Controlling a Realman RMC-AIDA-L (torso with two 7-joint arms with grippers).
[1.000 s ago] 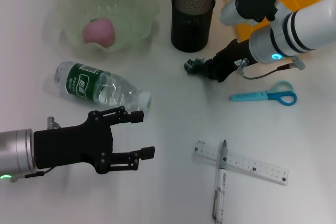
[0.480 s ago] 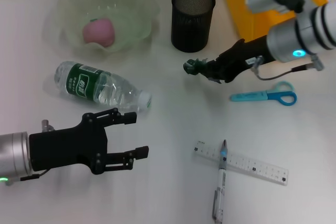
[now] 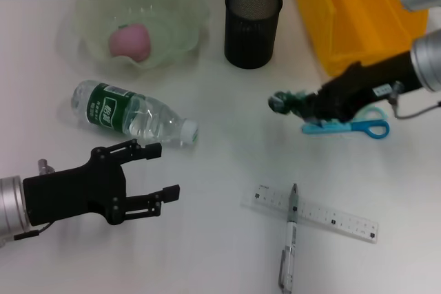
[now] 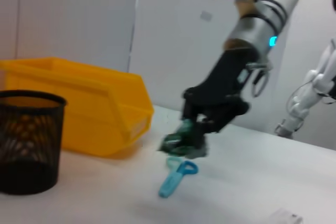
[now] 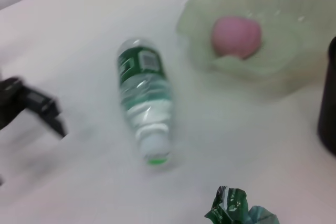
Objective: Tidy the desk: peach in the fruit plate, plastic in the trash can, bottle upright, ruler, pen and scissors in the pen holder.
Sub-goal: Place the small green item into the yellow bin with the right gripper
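Now our right gripper has its jaws closed on the crumpled green plastic, holding it clear of the table just above the near tip of the blue scissors. Our left gripper hangs at the near left with its jaws spread wide and nothing between them, just near of the bottle, which lies on its side with its cap pointing right.

We judge the step in hand to be the plastic's trip to the trash can: the yellow bin at the far right looks like that can. The next move calls for carrying the wad up and over the bin's near wall, then opening above it.

The peach already sits in the fruit plate at the far left, and the pen holder stands between plate and bin. The ruler and pen lie crossed at the near right.

From the left wrist we see the side-on gap between plastic and table, which the head view hides. The right wrist shows the wad's edge and the bottle's capped neck, but not its own fingers.
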